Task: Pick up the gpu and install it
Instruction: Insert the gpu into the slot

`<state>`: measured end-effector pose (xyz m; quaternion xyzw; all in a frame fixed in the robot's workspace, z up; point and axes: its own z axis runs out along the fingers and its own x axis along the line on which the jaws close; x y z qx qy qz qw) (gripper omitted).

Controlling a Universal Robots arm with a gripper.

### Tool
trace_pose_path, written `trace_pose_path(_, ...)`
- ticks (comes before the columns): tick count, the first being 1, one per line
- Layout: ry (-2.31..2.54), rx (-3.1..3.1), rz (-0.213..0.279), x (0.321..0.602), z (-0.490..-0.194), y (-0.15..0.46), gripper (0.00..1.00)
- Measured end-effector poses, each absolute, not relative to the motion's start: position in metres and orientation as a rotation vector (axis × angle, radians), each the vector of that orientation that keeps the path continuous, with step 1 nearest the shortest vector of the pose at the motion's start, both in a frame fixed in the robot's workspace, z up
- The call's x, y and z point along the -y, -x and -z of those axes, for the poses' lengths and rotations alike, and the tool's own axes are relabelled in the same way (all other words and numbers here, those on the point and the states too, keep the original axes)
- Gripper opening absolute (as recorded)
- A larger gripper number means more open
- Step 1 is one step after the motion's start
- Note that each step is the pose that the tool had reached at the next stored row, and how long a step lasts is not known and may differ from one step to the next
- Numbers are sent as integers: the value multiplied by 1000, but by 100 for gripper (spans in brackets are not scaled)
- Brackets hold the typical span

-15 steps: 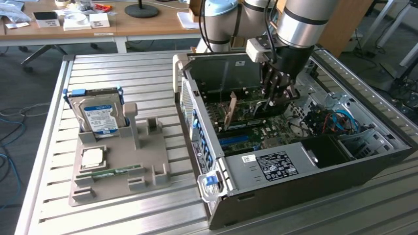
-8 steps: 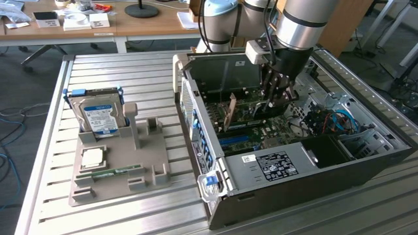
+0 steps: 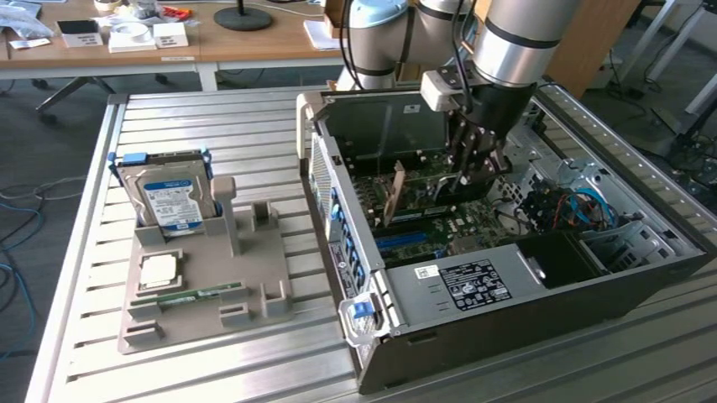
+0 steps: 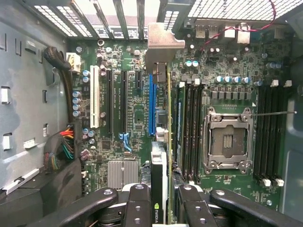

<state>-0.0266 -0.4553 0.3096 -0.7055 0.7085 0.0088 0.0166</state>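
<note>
A: Where is the gripper (image 3: 476, 172) sitting?

B: It is reaching down into the open computer case (image 3: 627, 277), which is lying on its side on the slatted desk (image 3: 90, 353). In the exterior view the arm is coming in from the top of the frame, and the fingers are hanging over the motherboard (image 3: 448, 220).

A: Is it holding anything?

B: Yes. The wrist view is showing the gripper (image 4: 160, 208) clamped on the gpu (image 4: 160, 189), seen edge-on between the two black fingers (image 4: 137, 208). The card's green board edge and a small logo are showing between the pads. Its silver bracket (image 4: 163, 45) is lying at the rear slot openings of the case.

A: And the card's position on the board?

B: It is standing on edge, running along the motherboard (image 4: 132, 118) just beside the long blue slot (image 4: 151, 106) and between that slot and the memory sticks (image 4: 189, 127). Whether it is fully seated, I cannot tell. In the exterior view the gpu (image 3: 395, 197) is appearing as an upright board inside the case.

A: Anything outside the case?

B: A grey holder (image 3: 201, 290) is sitting at the exterior view's left, with a hard drive (image 3: 168, 195) standing upright in it and a narrow green memory stick (image 3: 196, 295) lying in it.
</note>
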Motion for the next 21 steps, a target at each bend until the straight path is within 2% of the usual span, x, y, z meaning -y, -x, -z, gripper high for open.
trace_pose_path(21, 2193, -2203, -27, 455, -297, 28, 27)
